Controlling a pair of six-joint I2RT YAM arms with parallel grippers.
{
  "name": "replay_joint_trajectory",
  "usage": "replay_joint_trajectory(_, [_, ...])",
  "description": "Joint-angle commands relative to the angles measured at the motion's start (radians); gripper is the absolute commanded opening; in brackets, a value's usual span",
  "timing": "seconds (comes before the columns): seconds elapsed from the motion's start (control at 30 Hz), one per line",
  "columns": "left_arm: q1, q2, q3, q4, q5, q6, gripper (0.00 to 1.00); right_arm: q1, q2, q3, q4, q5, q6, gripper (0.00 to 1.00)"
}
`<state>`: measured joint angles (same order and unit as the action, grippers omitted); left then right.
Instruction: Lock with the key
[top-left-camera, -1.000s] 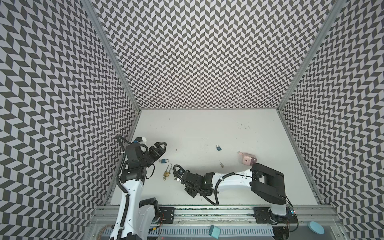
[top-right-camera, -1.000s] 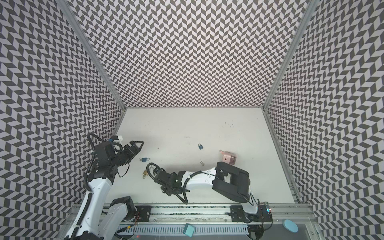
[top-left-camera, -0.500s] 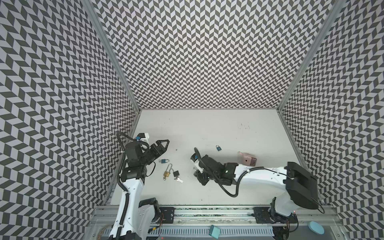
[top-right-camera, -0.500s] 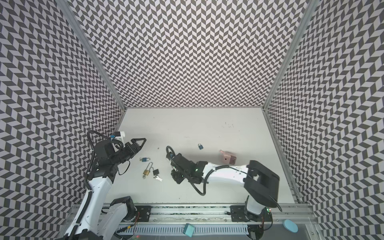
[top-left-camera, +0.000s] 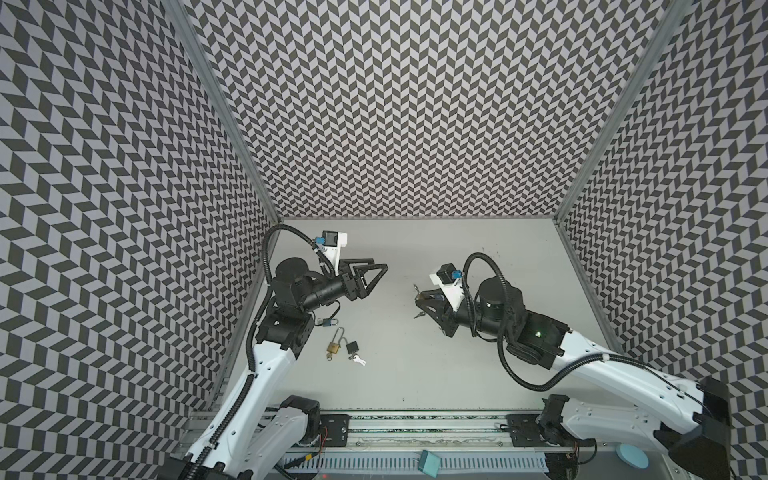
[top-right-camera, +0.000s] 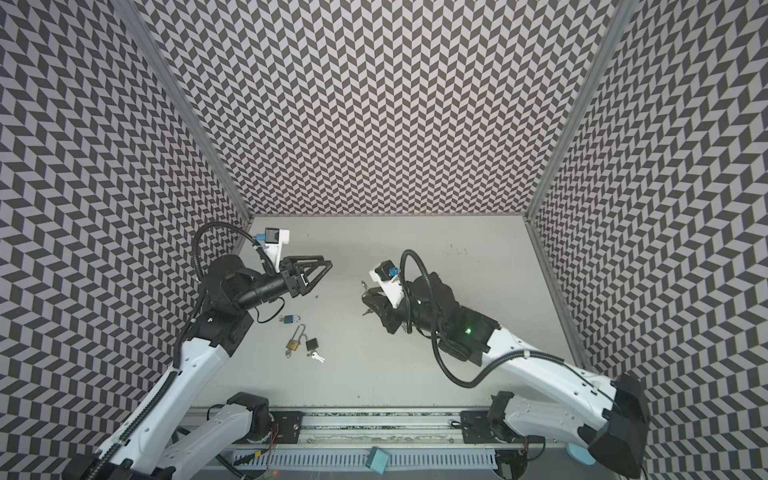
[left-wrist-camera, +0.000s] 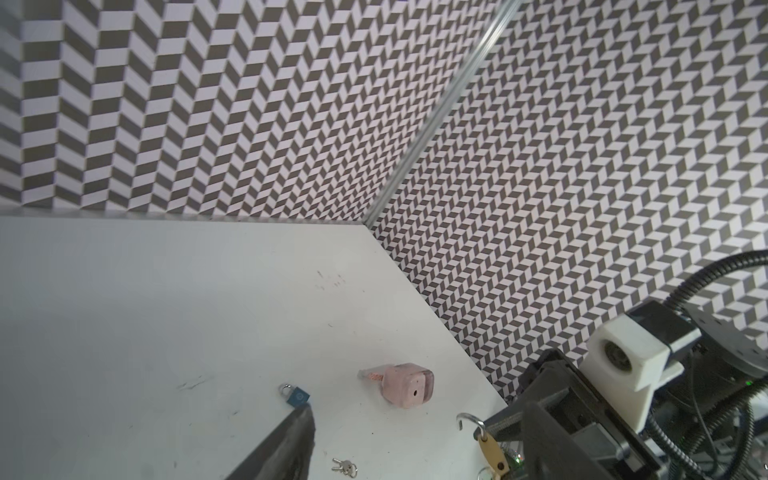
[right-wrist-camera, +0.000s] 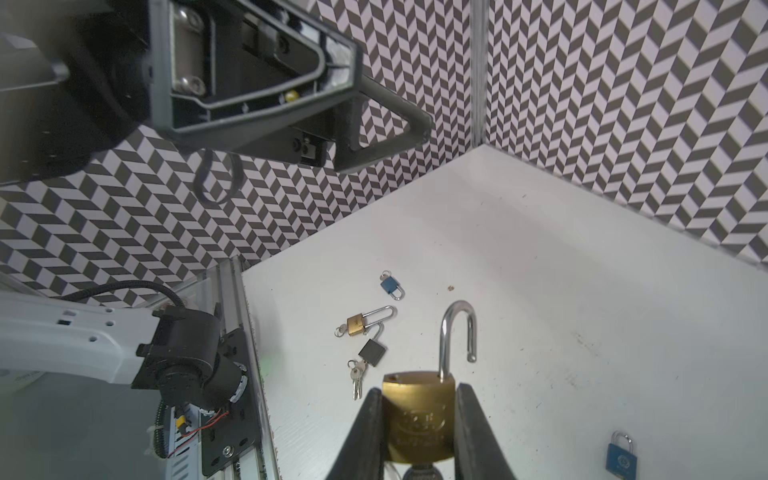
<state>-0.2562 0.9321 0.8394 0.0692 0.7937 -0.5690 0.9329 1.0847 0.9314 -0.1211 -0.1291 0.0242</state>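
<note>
Brass padlock (right-wrist-camera: 415, 419), steel shackle open, sits clamped in the right gripper (right-wrist-camera: 418, 392) mid-table. The left gripper (top-left-camera: 376, 280), at its nine o'clock, gapes empty. Four lie loose: two blue padlocks (right-wrist-camera: 391, 286), one long-shackled brass padlock (right-wrist-camera: 356, 325), one black padlock (right-wrist-camera: 372, 352).

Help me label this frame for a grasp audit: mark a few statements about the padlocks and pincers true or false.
1. The right pincer grips a brass padlock. True.
2. That padlock's shackle is clicked shut. False: it stands open.
3. The left pincer holds a key. False: it is open and empty.
4. A black padlock lies on the table with keys beside it. True.
</note>
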Motion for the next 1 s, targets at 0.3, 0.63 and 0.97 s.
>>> replay_joint_trajectory(0.3, [-0.179, 0.095, 0.161, 0.152, 0.273, 0.094, 0.77, -0.131, 0.026, 0.183, -0.057, -0.554, -0.133, 0.00])
replay_joint_trajectory(0.63, [-0.228, 0.122, 0.165, 0.144, 0.327, 0.111, 0.72, -0.217, 0.035, 0.189, 0.014, -0.756, -0.047, 0.00])
replay_joint_trajectory(0.97, [-0.264, 0.134, 0.167, 0.127, 0.331, 0.135, 0.43, -0.259, -0.002, 0.155, 0.063, -0.747, 0.002, 0.00])
